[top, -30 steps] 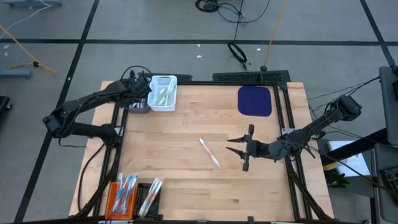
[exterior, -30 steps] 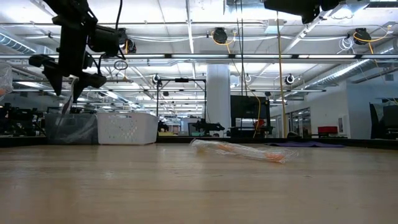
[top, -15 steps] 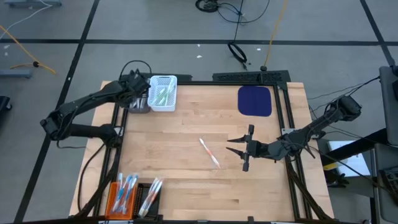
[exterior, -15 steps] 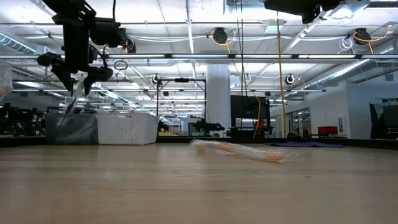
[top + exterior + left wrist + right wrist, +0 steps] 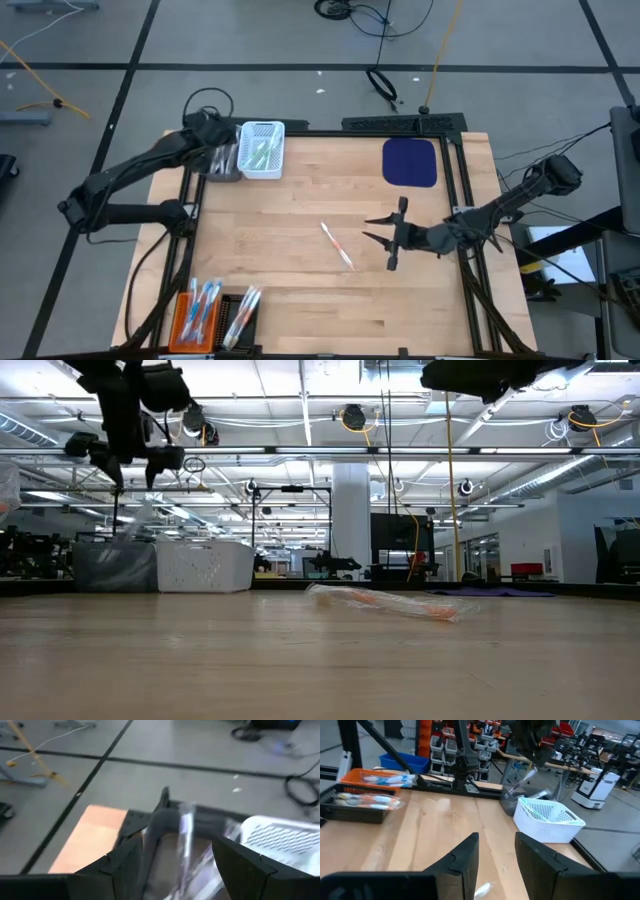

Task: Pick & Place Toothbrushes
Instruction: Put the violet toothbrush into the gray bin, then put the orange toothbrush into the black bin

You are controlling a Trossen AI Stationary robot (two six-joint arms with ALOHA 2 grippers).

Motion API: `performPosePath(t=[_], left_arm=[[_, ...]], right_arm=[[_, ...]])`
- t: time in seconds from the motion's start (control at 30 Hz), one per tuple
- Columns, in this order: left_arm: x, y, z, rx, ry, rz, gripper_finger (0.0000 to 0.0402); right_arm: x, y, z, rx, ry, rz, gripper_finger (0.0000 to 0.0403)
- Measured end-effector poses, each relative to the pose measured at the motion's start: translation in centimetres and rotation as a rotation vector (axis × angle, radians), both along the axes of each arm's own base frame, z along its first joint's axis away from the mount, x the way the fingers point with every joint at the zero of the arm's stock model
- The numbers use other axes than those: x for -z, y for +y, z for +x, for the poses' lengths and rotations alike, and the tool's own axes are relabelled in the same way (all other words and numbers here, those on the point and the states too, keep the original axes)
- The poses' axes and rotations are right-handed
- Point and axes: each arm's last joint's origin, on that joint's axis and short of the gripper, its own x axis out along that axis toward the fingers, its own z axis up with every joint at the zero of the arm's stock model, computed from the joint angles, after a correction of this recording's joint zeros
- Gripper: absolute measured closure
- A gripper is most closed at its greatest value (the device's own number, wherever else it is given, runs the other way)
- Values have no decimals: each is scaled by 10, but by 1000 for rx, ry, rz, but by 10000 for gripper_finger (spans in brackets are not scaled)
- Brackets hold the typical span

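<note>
Two baskets sit at the far left corner of the table (image 5: 300, 300) in the high view: a grey basket (image 5: 222, 165) touching a white basket (image 5: 262, 150). The left gripper (image 5: 210, 128) hovers over the grey one, spread wide and empty. One wrapped toothbrush (image 5: 337, 245) lies mid-table, near the right gripper (image 5: 385, 240), which is partly open and holds nothing. More toothbrushes (image 5: 205, 300) fill the orange tray (image 5: 180, 322) at the near edge.

Low view: the wrapped toothbrush (image 5: 385, 602) lies flat on the wood.

Left wrist view: a clear-wrapped toothbrush (image 5: 185, 840) stands tilted in the grey basket, between the spread fingers (image 5: 125, 865).

Right wrist view: fingers (image 5: 465, 857) apart, white basket (image 5: 547, 820) beyond.
</note>
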Motion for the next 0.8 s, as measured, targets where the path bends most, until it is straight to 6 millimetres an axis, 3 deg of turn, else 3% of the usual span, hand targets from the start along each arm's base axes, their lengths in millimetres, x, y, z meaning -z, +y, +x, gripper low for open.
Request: performPosePath(t=[0.2,0.43,0.57,0.8], left_arm=[[-12,-2,1,116,-86,27,158],[-14,-8,13,480,-140,-110,158],[-13,-20,24,667,-192,-187,158],[-13,-51,44,854,-203,-214,158]], right_arm=[[3,-5,1,25,26,7,284],[9,-12,4,0,67,125,284],[19,-16,13,-92,123,254,284],[46,-25,34,-81,211,262,284]])
